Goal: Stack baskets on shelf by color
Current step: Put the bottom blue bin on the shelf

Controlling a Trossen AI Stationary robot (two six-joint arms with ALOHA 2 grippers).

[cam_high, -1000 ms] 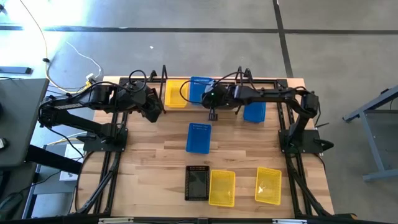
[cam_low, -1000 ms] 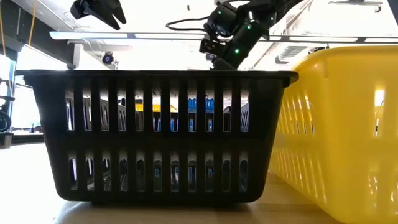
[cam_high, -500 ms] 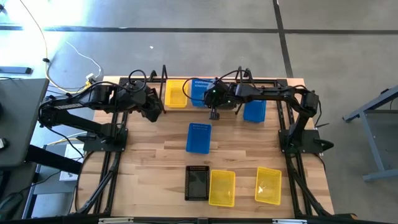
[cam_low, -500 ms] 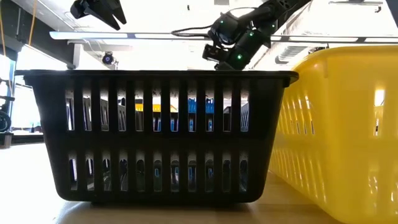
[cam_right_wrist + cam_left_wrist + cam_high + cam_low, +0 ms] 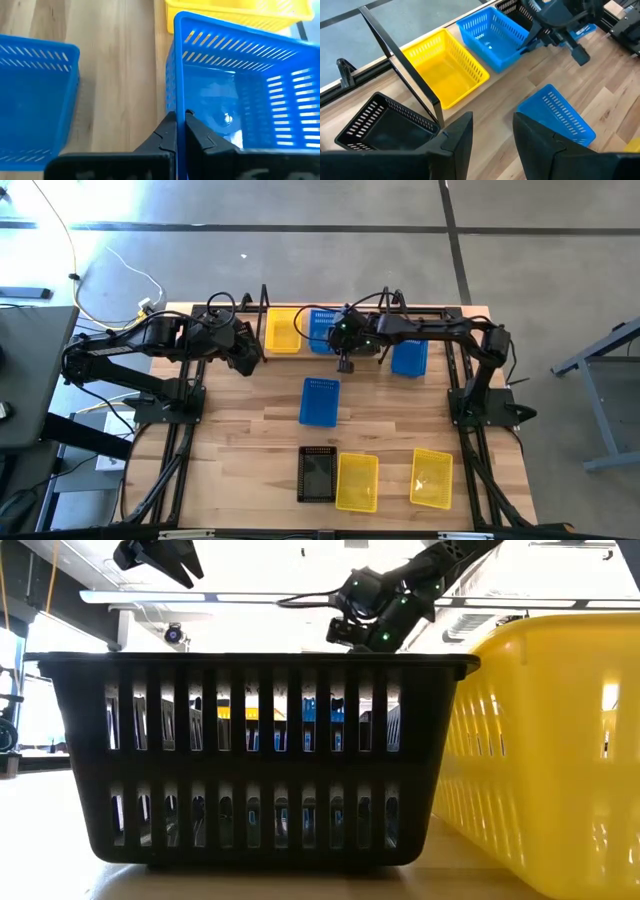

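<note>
- A pale wooden table (image 5: 250,440) stands on a grey concrete floor, with a black tube frame around its edges
- The right gripper (image 5: 180,131) is closed on the wall of an upright blue basket (image 5: 250,95) at the table's far edge, one finger inside the wall and one outside
- That held basket (image 5: 320,328) sits just beside a yellow basket (image 5: 283,330) at the back, both open side up and both empty; the yellow one's long axis runs from the far edge toward the near edge
- A black basket (image 5: 382,122) lies past the yellow one, on the far side of a thin black rod of the shelf (image 5: 400,67), open side up and empty
- The left gripper (image 5: 492,137) hangs above the back left of the table with its fingers apart, holding nothing
- A second blue basket (image 5: 409,358) lies by the right arm
- A third blue basket (image 5: 320,401) rests open side up in the middle of the table, long axis running far to near
- Along the near edge stand a black basket (image 5: 317,474), a yellow basket (image 5: 357,481) touching it, and another yellow basket (image 5: 432,477) apart to the right, all open side up with nothing visible inside
</note>
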